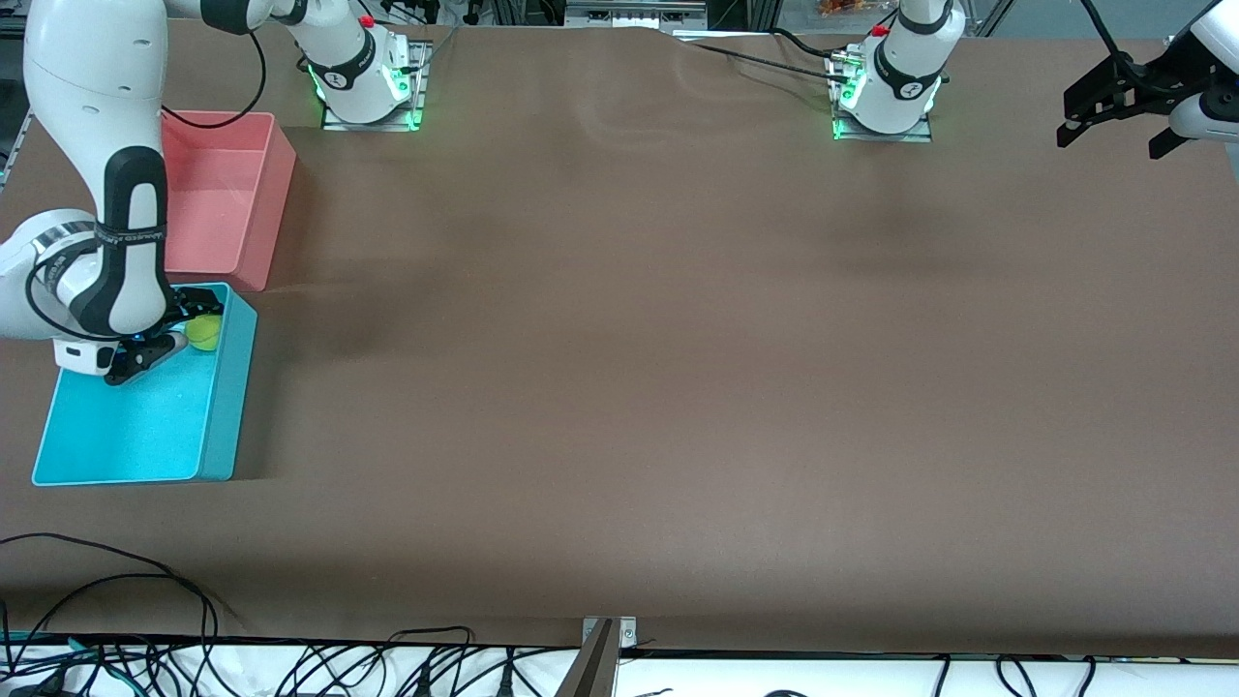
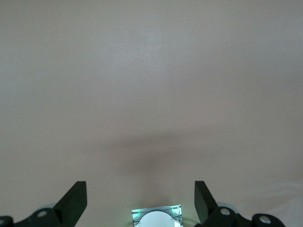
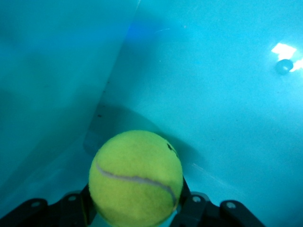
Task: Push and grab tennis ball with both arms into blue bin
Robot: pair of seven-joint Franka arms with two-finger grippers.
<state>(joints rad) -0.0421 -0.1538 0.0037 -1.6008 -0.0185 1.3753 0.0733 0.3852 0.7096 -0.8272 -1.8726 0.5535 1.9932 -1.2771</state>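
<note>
Right gripper (image 1: 179,334) inside blue bin (image 1: 218,426), fingers either side of tennis ball (image 1: 203,333), grip state unclear, left gripper (image 1: 1113,121) waiting over brown tabletop (image 1: 629,339), fingers apart, no readable writing

I see a pink bin (image 1: 227,194) at the right arm's end of the table (image 1: 619,387), near the base-side edge. Black cables (image 1: 290,668) trail along the camera-side edge, by a metal bracket (image 1: 608,634).

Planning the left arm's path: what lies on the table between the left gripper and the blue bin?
Front view: only bare brown table between left gripper and blue bin.
</note>
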